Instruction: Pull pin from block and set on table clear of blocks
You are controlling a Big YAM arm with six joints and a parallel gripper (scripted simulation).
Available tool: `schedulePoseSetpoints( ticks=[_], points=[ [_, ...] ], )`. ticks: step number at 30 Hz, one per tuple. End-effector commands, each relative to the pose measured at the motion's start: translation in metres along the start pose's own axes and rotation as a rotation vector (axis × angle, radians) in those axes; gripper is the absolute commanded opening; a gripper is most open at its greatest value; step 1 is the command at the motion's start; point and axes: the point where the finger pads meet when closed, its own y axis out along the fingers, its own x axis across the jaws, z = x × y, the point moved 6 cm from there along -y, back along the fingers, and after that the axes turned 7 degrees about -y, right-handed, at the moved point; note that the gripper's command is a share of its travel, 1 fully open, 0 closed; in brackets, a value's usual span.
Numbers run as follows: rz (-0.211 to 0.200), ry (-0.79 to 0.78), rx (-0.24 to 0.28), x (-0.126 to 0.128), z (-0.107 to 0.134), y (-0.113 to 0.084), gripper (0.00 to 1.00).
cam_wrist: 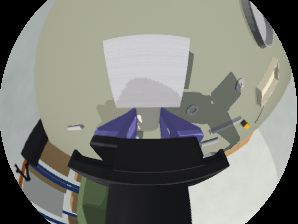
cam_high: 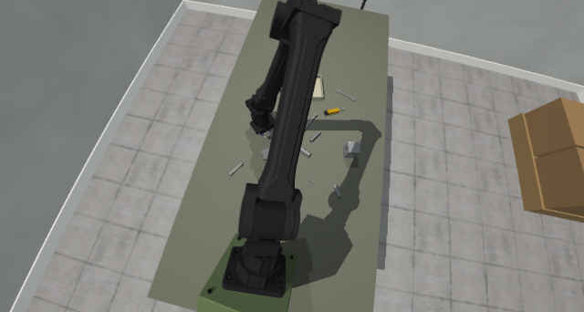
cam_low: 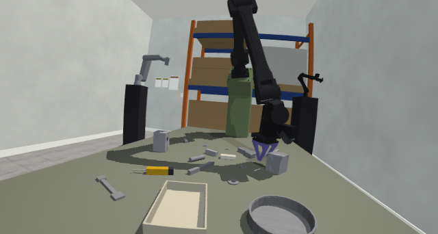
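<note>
My gripper [cam_low: 262, 154] [cam_wrist: 148, 110] [cam_high: 263, 131] is low over the table, its purple fingers shut on a short grey pin [cam_wrist: 148, 121] that shows between them in the wrist view. The pin's light grey block [cam_low: 277, 163] [cam_wrist: 147, 70] stands right in front of the fingertips, on the right side of the table. I cannot tell whether the pin's tip is still inside the hole. In the top view the arm hides the block and the pin.
A second grey block [cam_low: 161, 140] [cam_high: 350, 149] stands across the table. Scattered around are grey bars, a yellow screwdriver [cam_low: 158, 171] [cam_high: 333, 111], a dog-bone part [cam_low: 110, 187], a beige tray [cam_low: 186, 183] and a round grey dish [cam_low: 254, 206].
</note>
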Motion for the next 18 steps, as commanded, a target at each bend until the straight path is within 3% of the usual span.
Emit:
schedulePoseSetpoints(
  ticks=[1,18],
  points=[
    [0.003,0.022,0.026,-0.0023,0.0059,0.0067,0.0],
    [0.002,0.02,0.038,-0.0025,0.0049,0.0054,0.0]
  ],
)
